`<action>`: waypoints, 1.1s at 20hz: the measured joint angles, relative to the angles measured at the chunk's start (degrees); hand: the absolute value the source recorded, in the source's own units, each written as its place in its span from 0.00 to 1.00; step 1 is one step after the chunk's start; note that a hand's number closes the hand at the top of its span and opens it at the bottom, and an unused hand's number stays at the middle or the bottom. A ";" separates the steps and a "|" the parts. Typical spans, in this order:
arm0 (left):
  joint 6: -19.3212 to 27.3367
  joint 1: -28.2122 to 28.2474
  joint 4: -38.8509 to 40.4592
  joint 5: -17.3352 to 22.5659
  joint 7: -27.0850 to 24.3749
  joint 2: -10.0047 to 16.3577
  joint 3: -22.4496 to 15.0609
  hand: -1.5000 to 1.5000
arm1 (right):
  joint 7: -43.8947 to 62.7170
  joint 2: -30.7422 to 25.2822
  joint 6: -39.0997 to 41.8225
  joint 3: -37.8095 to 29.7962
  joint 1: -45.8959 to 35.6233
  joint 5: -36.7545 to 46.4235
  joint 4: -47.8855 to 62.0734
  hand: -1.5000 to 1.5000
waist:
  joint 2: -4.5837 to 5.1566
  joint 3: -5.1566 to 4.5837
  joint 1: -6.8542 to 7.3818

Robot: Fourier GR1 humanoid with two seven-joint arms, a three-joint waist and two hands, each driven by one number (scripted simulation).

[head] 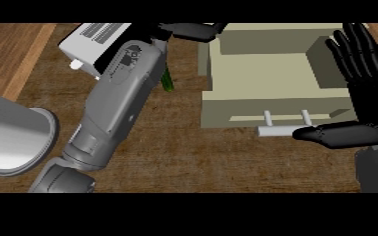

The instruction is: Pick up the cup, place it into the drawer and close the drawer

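The beige drawer (221, 112) stands pulled open at the upper right, and its pale handle (284, 129) faces me. No cup shows inside it or anywhere else in view. My left forearm runs from the lower left up to the top, where my left hand (193, 30) sits by the drawer's far left corner. A thin green sliver (168, 82) peeks out from behind that forearm. My right hand (353, 132) is open at the right edge, fingers (356, 55) straight up over the drawer's right side and thumb close to the handle.
A white toaster-like appliance (87, 42) sits at the upper left, partly behind my left arm. A large grey metal pot (22, 140) lies at the left edge. A lighter wooden strip (22, 55) borders the dark counter (192, 160) on the left.
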 measured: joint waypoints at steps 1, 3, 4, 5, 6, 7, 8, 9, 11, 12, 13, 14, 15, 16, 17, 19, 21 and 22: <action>1.30 -1.76 1.72 0.47 0.94 -0.02 -0.73 1.00 | -0.10 0.17 -0.16 0.18 -0.38 0.19 0.37 0.00 | 0.10 0.01 -0.29; 4.47 -4.02 4.42 2.04 3.09 -0.05 -3.35 1.00 | -0.28 -0.08 0.37 0.21 -0.50 -0.06 0.50 0.00 | 0.21 0.03 -0.96; 5.04 -5.21 6.23 2.49 3.72 -0.07 -3.82 1.00 | -0.04 0.00 0.09 0.26 -1.08 0.02 0.50 0.00 | 0.28 0.03 -1.08; 6.15 -6.77 8.03 2.93 4.79 -0.07 -4.54 1.00 | -0.32 0.37 -0.07 0.67 -1.37 0.26 0.69 0.00 | 0.39 0.03 -1.40; 6.98 -7.77 9.65 3.54 5.30 -0.08 -5.66 1.00 | -0.31 0.02 0.28 0.26 -1.91 -0.30 1.00 0.00 | 0.48 0.03 -1.75; 7.62 -9.14 11.30 3.99 6.17 -0.08 -6.16 1.00 | -0.75 0.10 0.56 0.25 -1.24 -0.47 0.76 0.00 | 0.55 0.03 -2.09; 8.63 -9.85 12.78 4.56 6.42 -0.08 -7.51 1.00 | -1.22 0.18 0.74 0.46 -1.53 -0.38 1.30 0.00 | 0.68 0.06 -2.58; 9.05 -10.48 14.38 5.01 6.84 -0.09 -8.29 1.00 | -1.28 0.08 1.05 0.48 -1.37 -0.57 1.25 0.00 | 0.77 0.06 -2.90; 8.92 -11.64 17.23 5.86 7.24 -0.09 -9.81 1.00 | -1.21 0.10 1.08 0.69 -2.11 -0.56 1.52 0.00 | 1.04 0.07 -3.60; 8.48 -12.27 18.56 6.15 7.89 -0.10 -10.51 1.00 | -1.47 -0.06 1.45 0.73 -2.19 -0.68 1.67 0.00 | 1.18 0.07 -3.99; 8.03 -12.23 19.69 6.51 8.33 -0.09 -11.53 1.00 | -1.42 0.03 1.56 1.11 -2.24 -0.57 1.46 0.00 | 1.30 0.09 -4.62; 7.35 -12.72 20.81 6.74 8.92 -0.11 -12.18 1.00 | -1.85 0.05 1.76 1.14 -2.32 -0.63 1.77 0.00 | 1.46 0.09 -4.97; 6.76 -12.58 21.59 7.02 9.23 -0.10 -13.33 1.00 | -1.81 0.12 1.74 1.24 -3.15 -0.70 2.24 0.00 | 1.60 0.11 -5.41; 6.11 -12.69 22.39 7.17 9.81 -0.11 -14.36 1.00 | -1.82 0.05 1.97 1.32 -3.22 -0.81 2.32 0.00 | 1.65 0.10 -5.75; 5.68 -12.80 22.94 7.40 10.33 -0.10 -15.40 1.00 | -1.71 -0.06 2.20 1.42 -3.79 -1.00 2.54 0.00 | 1.76 0.11 -6.26; 4.71 -12.27 23.74 7.83 10.58 -0.11 -17.33 1.00 | -1.38 -0.24 2.45 1.60 -5.29 -1.21 3.33 0.00 | 2.03 0.11 -7.04; 4.38 -11.54 24.22 8.39 10.58 -0.10 -18.92 0.00 | -0.97 -0.04 2.39 2.07 -6.75 -1.30 3.57 0.00 | 2.25 0.10 -7.89; 4.45 -11.10 24.35 8.60 10.25 -0.10 -19.59 0.00 | -1.09 0.05 2.71 2.45 -6.84 -1.37 3.49 0.00 | 2.37 0.10 -8.44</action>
